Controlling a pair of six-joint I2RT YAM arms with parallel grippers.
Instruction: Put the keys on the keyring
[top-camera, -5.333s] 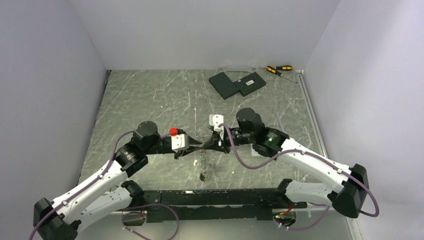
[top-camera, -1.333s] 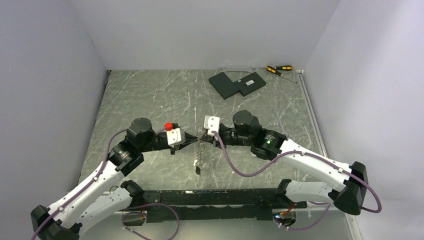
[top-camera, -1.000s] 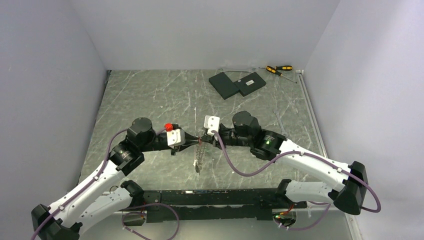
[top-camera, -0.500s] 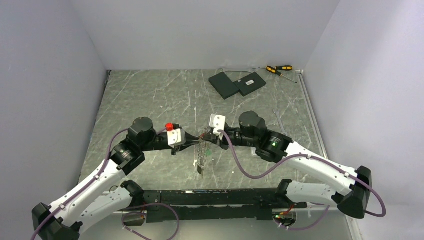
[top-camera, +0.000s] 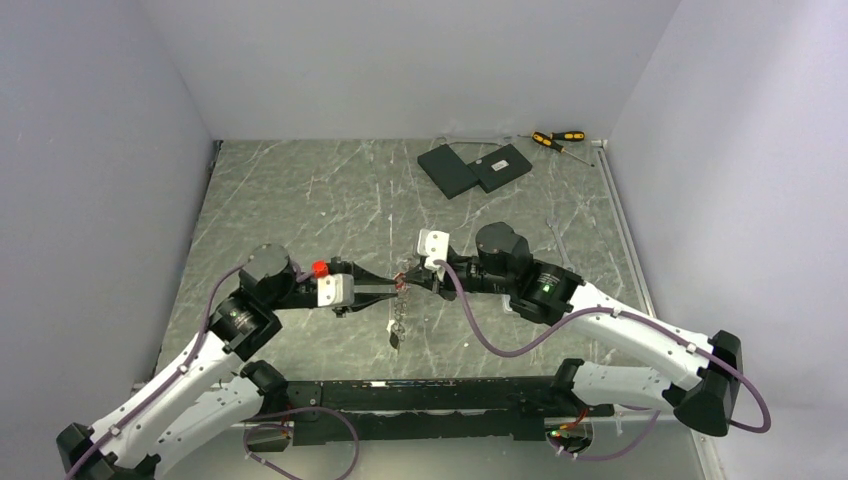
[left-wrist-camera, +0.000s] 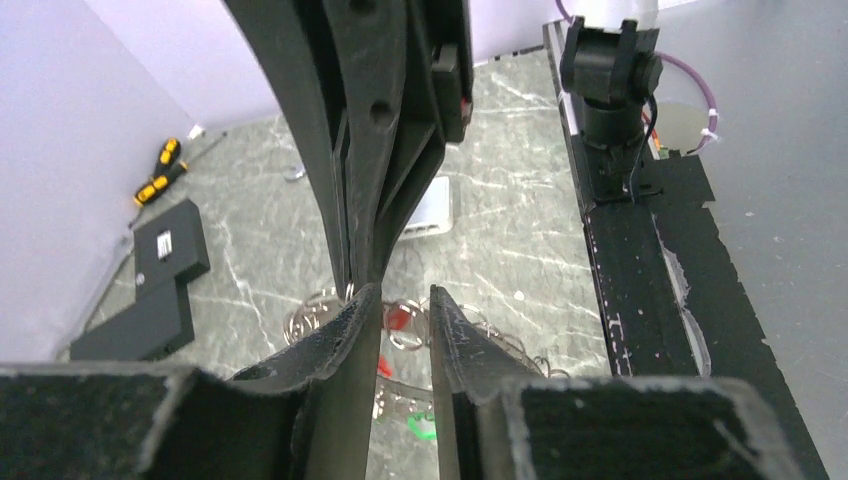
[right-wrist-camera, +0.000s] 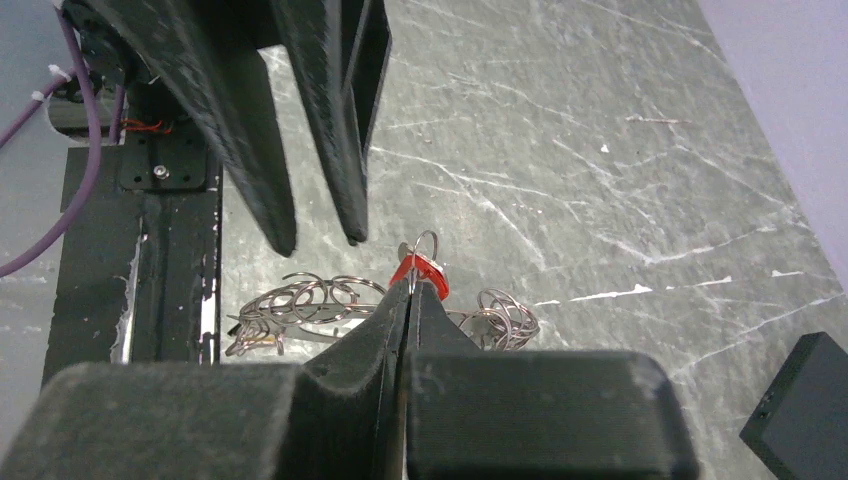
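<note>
Red key (right-wrist-camera: 424, 270) pinched tight in the right end effector (right-wrist-camera: 408, 288), above the table (right-wrist-camera: 600, 150); left end effector (left-wrist-camera: 402, 298) slightly apart alongside. Threading step, I reckon: next needs the keyring (right-wrist-camera: 310, 298) steadied.

Table (top-camera: 300, 190): mine, grey stone look with white streaks | far side: two flat black slabs (top-camera: 448, 170) lie touching each other | far right corner: two yellow-and-black screwdrivers (top-camera: 546, 140) lie close together | near edge: long black bar (top-camera: 450, 395) where my arms are fixed
</note>
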